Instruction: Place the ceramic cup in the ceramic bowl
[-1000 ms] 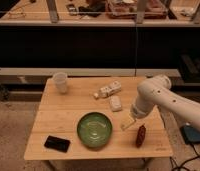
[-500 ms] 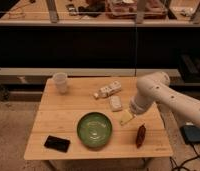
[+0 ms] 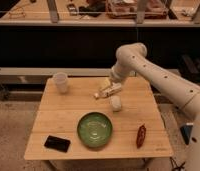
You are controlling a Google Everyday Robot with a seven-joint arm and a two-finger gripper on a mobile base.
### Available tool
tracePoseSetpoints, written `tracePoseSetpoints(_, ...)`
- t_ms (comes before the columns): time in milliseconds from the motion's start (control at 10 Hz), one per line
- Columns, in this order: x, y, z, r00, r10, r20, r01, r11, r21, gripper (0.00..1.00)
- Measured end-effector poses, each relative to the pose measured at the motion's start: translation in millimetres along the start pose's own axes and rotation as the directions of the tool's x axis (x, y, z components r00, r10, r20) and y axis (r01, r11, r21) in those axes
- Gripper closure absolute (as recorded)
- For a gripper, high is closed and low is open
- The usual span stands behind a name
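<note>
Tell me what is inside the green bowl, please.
Nothing: the ceramic bowl shows only its bare glazed inside, and nothing covers it. The ceramic cup stands apart on the table; the claw is by the white package.

The white ceramic cup (image 3: 60, 82) stands upright, well behind and left of the wide green ceramic bowl (image 3: 94, 129).

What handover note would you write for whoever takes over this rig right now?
Gripper: open, at the back middle of the table by the packets, well right of the cup.
Cup: upright at the back left, not held.
Bowl: front centre, empty.
Done: nothing yet.
Left: move left to the cup, grasp it, carry it to the bowl and set it inside.
</note>
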State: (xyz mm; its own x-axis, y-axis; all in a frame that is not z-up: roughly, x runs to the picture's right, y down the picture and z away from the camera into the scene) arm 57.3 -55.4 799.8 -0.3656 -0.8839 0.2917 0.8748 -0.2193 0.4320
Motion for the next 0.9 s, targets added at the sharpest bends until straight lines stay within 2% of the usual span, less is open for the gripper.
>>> tracePoseSetpoints(100, 26, -6, 0, 0.998, 0.022, -0.066, -0.019, 0.999, 0.037, 0.20)
tracePoseSetpoints(200, 55, -18, 1, 0.987, 0.056, -0.152, -0.038, 0.992, 0.119, 0.20)
tracePoseSetpoints(300, 69, -24, 2, 0.978, 0.076, -0.193, -0.044, 0.985, 0.166, 0.20)
tracePoseSetpoints(400, 74, -26, 1, 0.974, 0.084, -0.209, -0.045, 0.982, 0.183, 0.20)
tracePoseSetpoints(900, 74, -26, 1, 0.974, 0.084, -0.209, -0.045, 0.982, 0.185, 0.20)
